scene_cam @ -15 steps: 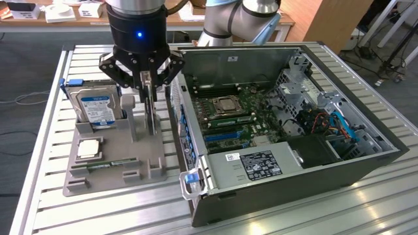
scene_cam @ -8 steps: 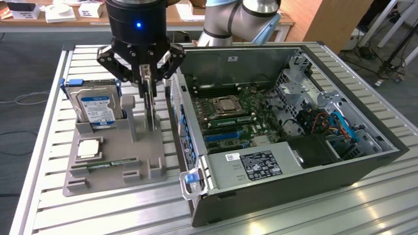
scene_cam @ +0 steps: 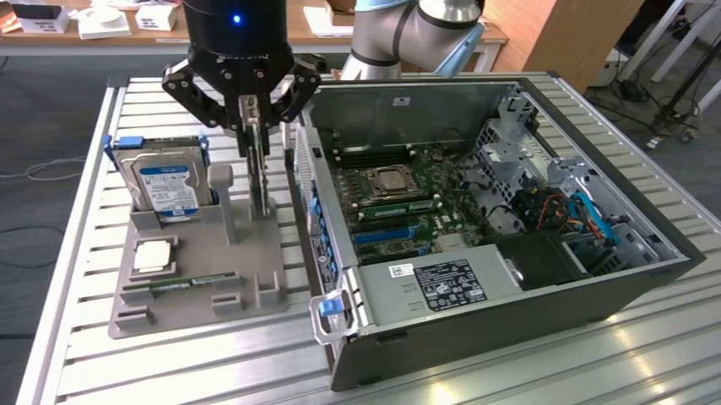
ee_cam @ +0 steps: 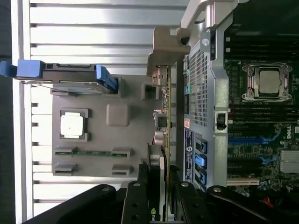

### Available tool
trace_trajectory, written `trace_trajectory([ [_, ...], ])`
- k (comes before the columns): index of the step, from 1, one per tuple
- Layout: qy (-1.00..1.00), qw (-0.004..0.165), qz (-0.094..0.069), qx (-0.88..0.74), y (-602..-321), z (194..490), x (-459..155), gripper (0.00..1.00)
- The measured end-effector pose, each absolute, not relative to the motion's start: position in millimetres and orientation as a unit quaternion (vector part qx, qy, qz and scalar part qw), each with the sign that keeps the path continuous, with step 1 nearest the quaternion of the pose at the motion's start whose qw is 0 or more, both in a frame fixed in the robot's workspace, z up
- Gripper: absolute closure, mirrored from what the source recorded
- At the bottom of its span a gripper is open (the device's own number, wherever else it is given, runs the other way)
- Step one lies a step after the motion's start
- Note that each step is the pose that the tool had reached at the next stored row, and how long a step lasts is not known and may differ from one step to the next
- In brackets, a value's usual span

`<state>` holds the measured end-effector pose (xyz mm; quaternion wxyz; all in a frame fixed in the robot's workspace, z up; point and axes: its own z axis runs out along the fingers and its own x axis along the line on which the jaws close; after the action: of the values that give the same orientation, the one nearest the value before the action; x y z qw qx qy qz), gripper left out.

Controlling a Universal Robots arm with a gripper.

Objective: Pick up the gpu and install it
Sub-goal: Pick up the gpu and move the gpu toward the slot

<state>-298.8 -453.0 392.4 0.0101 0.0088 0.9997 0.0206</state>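
Note:
The gpu (scene_cam: 262, 181) is a thin dark card standing on edge over the grey fixture (scene_cam: 253, 253), just outside the open computer case's (scene_cam: 631, 278) wall. My gripper (scene_cam: 258, 126) comes down on it from above and is shut on its upper edge. Its lower end reaches the fixture; I cannot tell whether it still sits in its holder. In the wrist view the gpu (ee_cam: 166, 116) runs edge-on away from my gripper (ee_cam: 160, 179), with its silver end bracket (ee_cam: 167, 44) at the far end. Black fingers (ee_cam: 140, 200) press both sides of the card.
The fixture also holds a hard drive (scene_cam: 167, 184) with a blue label, a CPU (scene_cam: 152, 256) and a RAM stick (scene_cam: 186, 285). Inside the case lie the motherboard (scene_cam: 394, 194), blue slots (scene_cam: 389, 234) and a power supply (scene_cam: 445, 283). Everything rests on a slatted metal table (scene_cam: 147, 371).

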Motion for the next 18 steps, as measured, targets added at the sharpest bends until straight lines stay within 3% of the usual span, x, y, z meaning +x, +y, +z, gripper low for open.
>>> trace_trajectory([
  [18,1.0,0.01,0.021,0.009,-453.1,426.8,-298.8,0.73],
])
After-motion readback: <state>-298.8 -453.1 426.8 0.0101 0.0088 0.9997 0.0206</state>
